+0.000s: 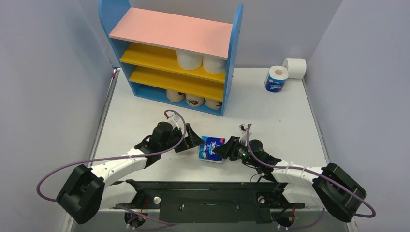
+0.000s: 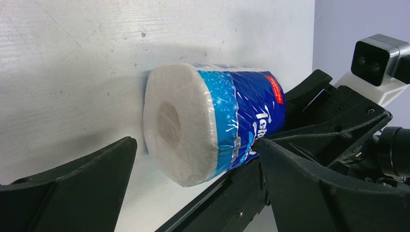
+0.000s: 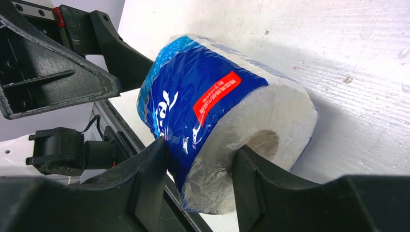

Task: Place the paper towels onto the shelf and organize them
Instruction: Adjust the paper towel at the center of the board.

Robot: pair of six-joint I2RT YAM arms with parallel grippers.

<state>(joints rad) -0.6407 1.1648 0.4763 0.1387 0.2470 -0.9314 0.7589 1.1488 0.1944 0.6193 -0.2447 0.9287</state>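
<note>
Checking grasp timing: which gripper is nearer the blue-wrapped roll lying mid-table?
Right. The right gripper is shut on the blue-wrapped roll, with its fingers pinching one end. The left gripper stands open beside the roll's other end, holding nothing.

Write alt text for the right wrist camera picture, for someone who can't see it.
The right end effector pinches the wall of a blue-wrapped white paper towel roll lying on its side on the white table, one black finger in its hollow core. The left end effector stands open behind it.
</note>
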